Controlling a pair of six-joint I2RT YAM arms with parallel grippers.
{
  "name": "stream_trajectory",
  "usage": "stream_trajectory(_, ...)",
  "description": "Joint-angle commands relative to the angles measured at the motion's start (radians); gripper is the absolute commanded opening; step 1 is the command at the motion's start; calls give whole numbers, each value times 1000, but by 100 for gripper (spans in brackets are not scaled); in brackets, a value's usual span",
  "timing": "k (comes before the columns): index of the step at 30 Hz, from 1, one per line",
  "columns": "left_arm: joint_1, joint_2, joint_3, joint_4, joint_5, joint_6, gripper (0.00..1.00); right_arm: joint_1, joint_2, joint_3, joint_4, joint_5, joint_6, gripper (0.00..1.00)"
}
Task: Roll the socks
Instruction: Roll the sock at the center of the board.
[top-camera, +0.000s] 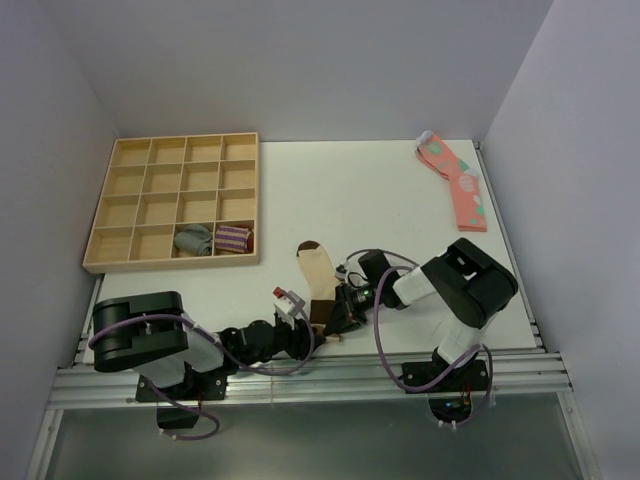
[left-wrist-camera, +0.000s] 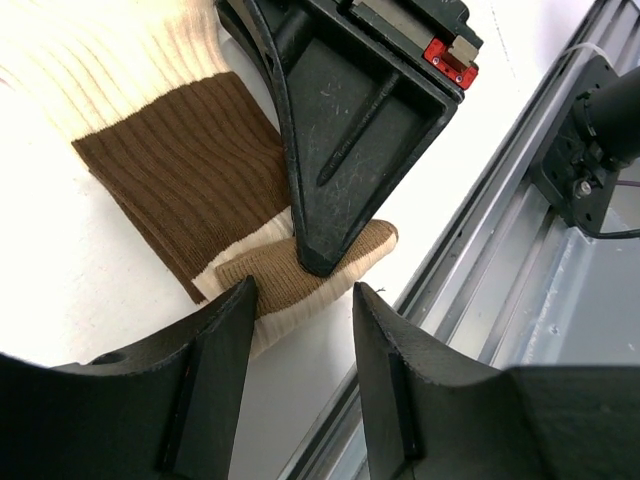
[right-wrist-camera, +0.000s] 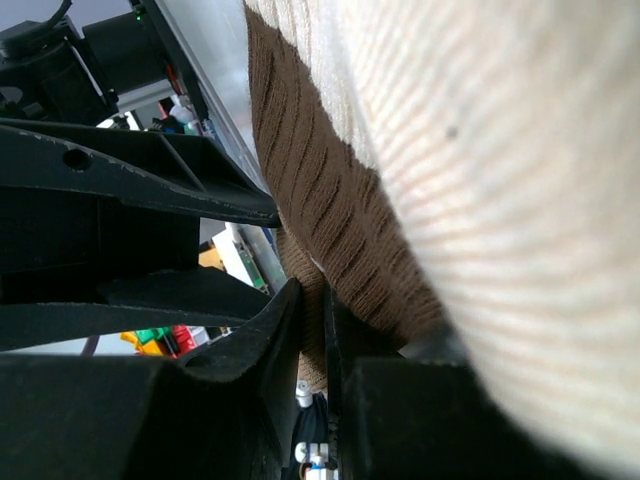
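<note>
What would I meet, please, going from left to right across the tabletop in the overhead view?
Wooden tray → grey rolled sock → purple-striped rolled sock → beige socks → pink socks.

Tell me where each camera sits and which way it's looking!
Top external: fixed high behind the robot, looking down on the table; the left arm and right arm show, meeting at the socks.
Left wrist: on the left arm, looking along the open left gripper at the socks' brown cuff; its two fingers show.
Right wrist: on the right arm, close against the socks; the right gripper pinches the cuff.
Shared: both wrist views show the cuff and the right gripper.
</note>
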Motion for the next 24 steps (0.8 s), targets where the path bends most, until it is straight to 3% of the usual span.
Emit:
stream_trajectory(1, -21, 16, 26, -43, -32, 22, 49, -9, 14, 28, -53, -14, 18, 17)
stream_trajectory(12, -59, 45, 57, -89, -83, 30, 43, -13, 28, 76, -139, -23, -2, 16)
stream_trajectory(24, -102, 79, 112, -177, -129, 40, 26, -16, 34, 73, -152, 22, -38, 16)
